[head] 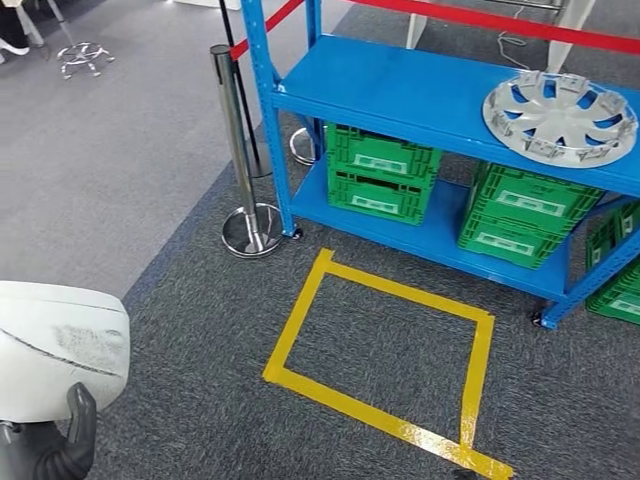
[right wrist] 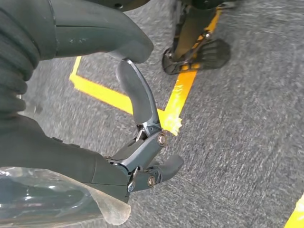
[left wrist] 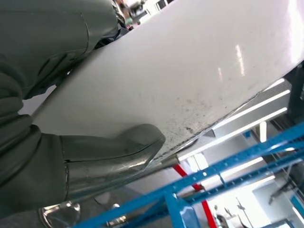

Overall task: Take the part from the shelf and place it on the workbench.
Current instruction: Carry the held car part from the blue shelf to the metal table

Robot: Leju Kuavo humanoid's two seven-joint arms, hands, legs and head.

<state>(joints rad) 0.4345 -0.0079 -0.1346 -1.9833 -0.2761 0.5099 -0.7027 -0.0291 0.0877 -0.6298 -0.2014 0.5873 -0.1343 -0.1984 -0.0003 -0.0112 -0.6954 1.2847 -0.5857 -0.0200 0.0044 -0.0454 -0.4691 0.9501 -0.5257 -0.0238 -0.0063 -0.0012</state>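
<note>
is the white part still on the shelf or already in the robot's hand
In hand: the left hand holds the white part, thumb pressed to its edge, away from the blue shelf.

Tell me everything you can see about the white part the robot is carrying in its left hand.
The white part is a large, smooth panel with rounded edges, plastic or painted by its look, with dark speckled scuffs across its surface and along one edge. A thin dark seam line curves across it. The left hand grips it from beneath, a thick grey thumb pressed flat against its face. It is held above the grey carpet, left of the yellow tape square.
</note>
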